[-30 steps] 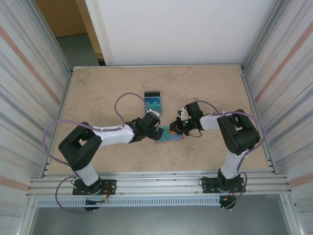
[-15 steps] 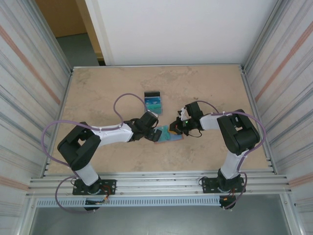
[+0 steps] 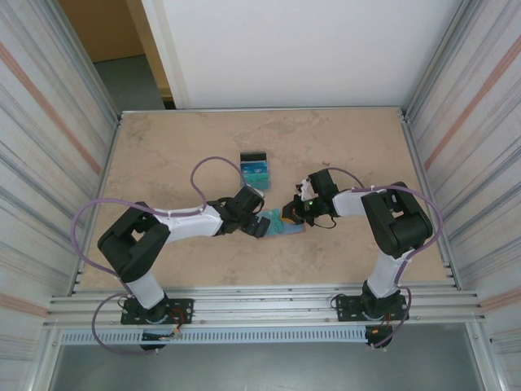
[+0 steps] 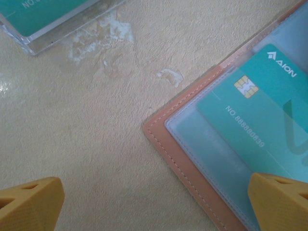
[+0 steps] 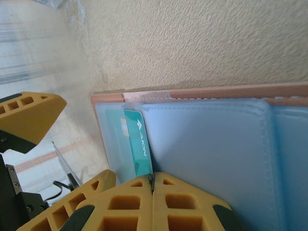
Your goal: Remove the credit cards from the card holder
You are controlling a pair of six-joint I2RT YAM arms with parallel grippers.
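The teal credit card (image 5: pixel 138 144) in the card holder (image 5: pixel 207 91) points lengthwise at the right end effector (image 5: pixel 153 187), which is closed together at its end. The left end effector (image 4: pixel 154 204) is spread apart above the holder's corner.

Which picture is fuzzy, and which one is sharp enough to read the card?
Left wrist view: the teal card is sharp, its lettering readable, while the left gripper's fingertips in the bottom corners are soft. Right wrist view: the left side is washed out and hazy, the card holder clear. Top view: evenly lit.
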